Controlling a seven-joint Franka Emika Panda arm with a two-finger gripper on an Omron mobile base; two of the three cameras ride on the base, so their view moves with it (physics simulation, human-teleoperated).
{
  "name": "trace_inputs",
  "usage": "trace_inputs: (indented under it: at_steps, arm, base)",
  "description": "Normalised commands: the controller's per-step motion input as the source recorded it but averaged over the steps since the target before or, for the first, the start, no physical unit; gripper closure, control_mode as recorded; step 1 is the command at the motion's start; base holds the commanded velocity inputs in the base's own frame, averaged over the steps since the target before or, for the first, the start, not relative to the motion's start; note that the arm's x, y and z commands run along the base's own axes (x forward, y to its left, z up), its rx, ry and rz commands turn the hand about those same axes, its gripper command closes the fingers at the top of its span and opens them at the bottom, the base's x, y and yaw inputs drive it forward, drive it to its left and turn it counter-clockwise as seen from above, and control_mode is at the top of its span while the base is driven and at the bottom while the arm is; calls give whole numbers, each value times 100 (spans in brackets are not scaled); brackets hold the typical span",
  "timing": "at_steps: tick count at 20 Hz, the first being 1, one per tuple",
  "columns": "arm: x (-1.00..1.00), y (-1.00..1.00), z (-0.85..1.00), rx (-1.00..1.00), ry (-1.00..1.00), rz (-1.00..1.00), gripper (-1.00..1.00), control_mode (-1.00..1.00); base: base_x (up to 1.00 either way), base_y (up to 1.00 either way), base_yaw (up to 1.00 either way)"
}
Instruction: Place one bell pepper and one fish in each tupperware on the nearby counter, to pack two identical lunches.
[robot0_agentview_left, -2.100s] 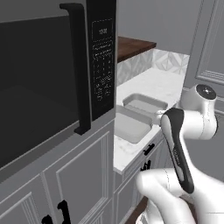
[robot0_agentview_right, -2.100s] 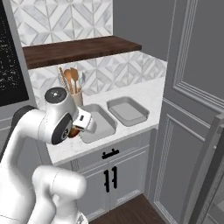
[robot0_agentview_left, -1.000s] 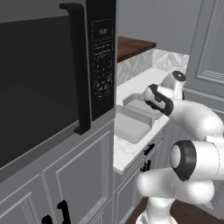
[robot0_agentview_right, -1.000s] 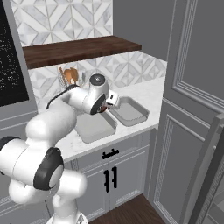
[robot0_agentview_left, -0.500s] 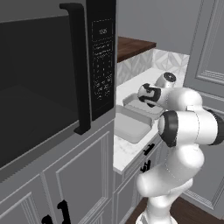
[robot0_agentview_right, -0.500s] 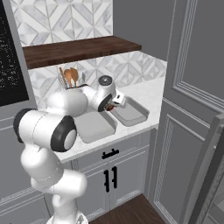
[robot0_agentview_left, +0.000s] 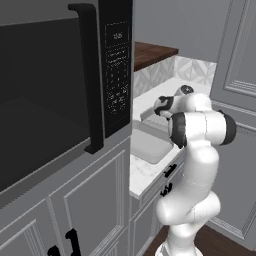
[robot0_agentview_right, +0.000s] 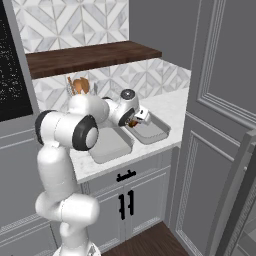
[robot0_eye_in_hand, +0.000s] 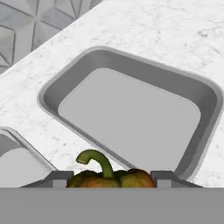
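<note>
In the hand view I see the bell pepper (robot0_eye_in_hand: 110, 176) at the bottom centre of the frame, between the two finger tips of the gripper (robot0_eye_in_hand: 110, 180), which stand closed against its two sides. Its green stem curls up and to the left. Just above it, in the middle of the frame, lies one tupperware (robot0_eye_in_hand: 205, 98), seen at an angle, with its bare grey floor open toward me. At the lower left edge a corner of the second tupperware (robot0_eye_in_hand: 17, 148) comes in, just beside the first one but not touching it. Both rest on the white marble counter (robot0_eye_in_hand: 175, 30), and the patterned backsplash (robot0_eye_in_hand: 26, 22) fills the upper left corner.

In the right base view the gripper (robot0_agentview_right: 134, 121) is in the middle of the frame, over the near end of the farther tupperware (robot0_agentview_right: 159, 134), with something reddish-brown in it. The nearer tupperware (robot0_agentview_right: 112, 147) lies to its left, partly hidden by the arm. Behind the arm, a holder with wooden utensils (robot0_agentview_right: 77, 86) stands against the wall, under a dark wooden shelf (robot0_agentview_right: 95, 54).

In the left base view a big black microwave (robot0_agentview_left: 60, 95) covers the left half and blocks part of the counter; the nearer tupperware (robot0_agentview_left: 147, 145) shows beside its door, at the centre.
</note>
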Motion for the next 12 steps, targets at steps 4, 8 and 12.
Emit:
trace_inputs:
  at_steps: [4, 8, 12]
  arm:
    - [46, -15, -47, 0, 8, 0, 100, -100]
    - [30, -9, -37, 0, 2, 0, 100, -100]
    - [34, -11, -44, 1, 2, 0, 100, -100]
  base:
    - [0, 0, 0]
    - [0, 0, 0]
    - [0, 0, 0]
